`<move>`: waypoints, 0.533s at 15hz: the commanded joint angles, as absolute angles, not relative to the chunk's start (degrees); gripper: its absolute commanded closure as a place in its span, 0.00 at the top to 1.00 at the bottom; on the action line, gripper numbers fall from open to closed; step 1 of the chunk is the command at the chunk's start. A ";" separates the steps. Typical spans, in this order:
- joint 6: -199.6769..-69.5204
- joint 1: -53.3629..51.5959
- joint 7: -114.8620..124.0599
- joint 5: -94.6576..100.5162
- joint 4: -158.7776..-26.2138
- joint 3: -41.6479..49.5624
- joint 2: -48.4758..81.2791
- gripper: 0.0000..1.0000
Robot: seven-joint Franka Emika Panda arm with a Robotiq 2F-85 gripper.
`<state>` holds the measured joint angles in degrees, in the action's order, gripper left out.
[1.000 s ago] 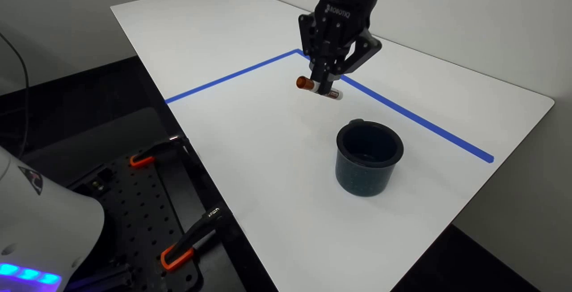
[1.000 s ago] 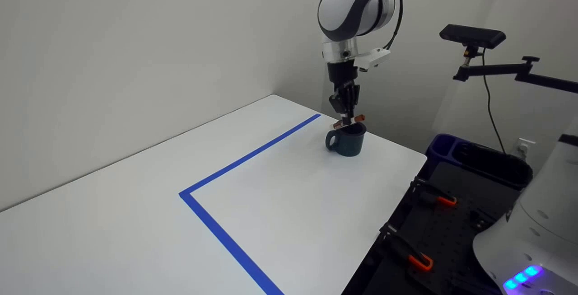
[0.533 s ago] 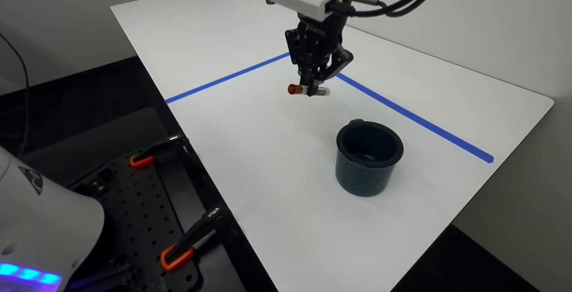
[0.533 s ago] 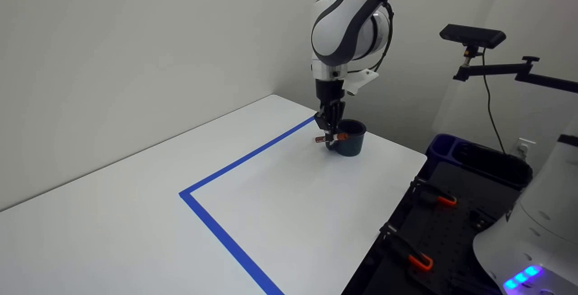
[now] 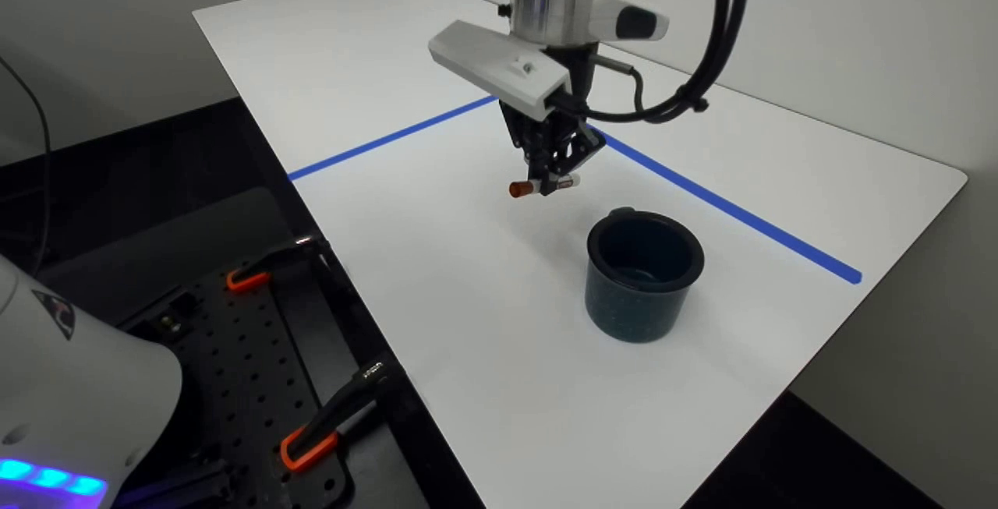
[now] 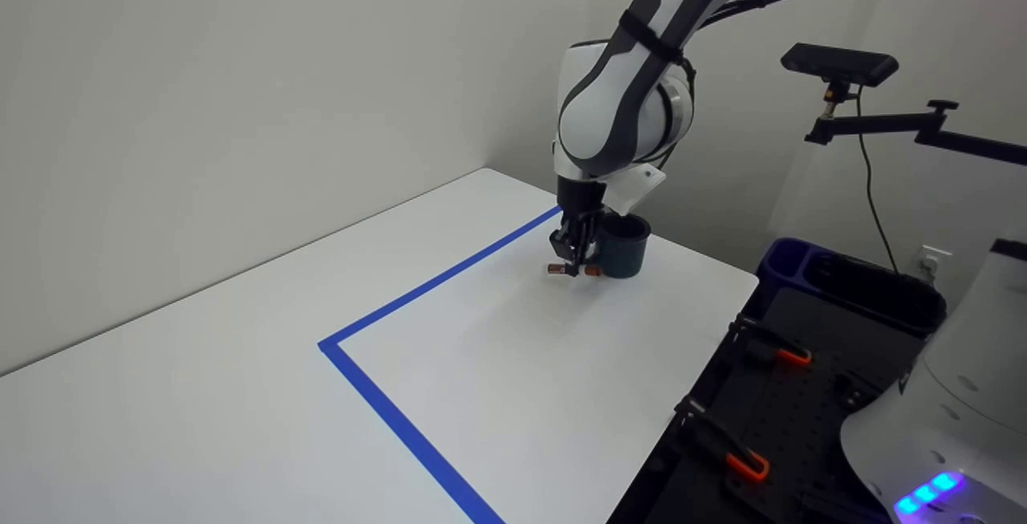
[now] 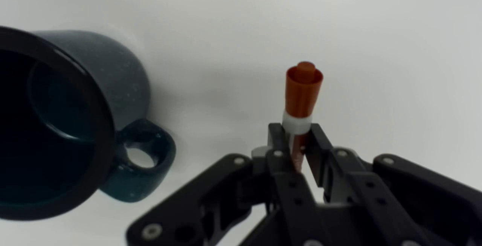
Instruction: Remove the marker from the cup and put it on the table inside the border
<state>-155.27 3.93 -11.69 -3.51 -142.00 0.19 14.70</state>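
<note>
The marker has an orange-brown cap and a white and brown body; it shows in both exterior views (image 5: pixel 522 189) (image 6: pixel 593 271) and in the wrist view (image 7: pixel 302 97). My gripper (image 5: pixel 546 184) (image 6: pixel 573 270) (image 7: pixel 294 131) is shut on the marker's body just behind the cap. The marker lies roughly level and appears to be a little above the white table (image 5: pixel 468 259). The dark teal cup (image 5: pixel 639 306) (image 6: pixel 623 249) (image 7: pixel 126 72) stands upright beside the gripper, on its handle side, and looks empty. The blue tape border (image 5: pixel 725 209) (image 6: pixel 417 444) runs behind the gripper and cup.
A white wall (image 5: pixel 842 41) (image 6: pixel 281 107) rises along the table's far edge. Clamps with orange ends (image 5: pixel 308 450) (image 6: pixel 748 466) hold the table's near edge by the robot base (image 5: pixel 78 384). A blue-black bin (image 6: pixel 870 287) and a camera on a stand (image 6: pixel 838 64) are off the table.
My gripper has come down with the marker in it and moved from near the cup's rim to beside its handle. The marker has turned a little. The cup has not moved.
</note>
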 commanded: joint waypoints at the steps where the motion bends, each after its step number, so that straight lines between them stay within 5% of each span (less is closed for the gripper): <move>1: -161.65 3.79 -10.16 -2.62 -143.72 0.25 16.88 0.05; 8: -170.68 4.70 -10.26 -3.13 -145.87 -1.58 20.85 0.05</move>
<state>-166.82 4.01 -11.59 -3.37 -143.93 -0.35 20.63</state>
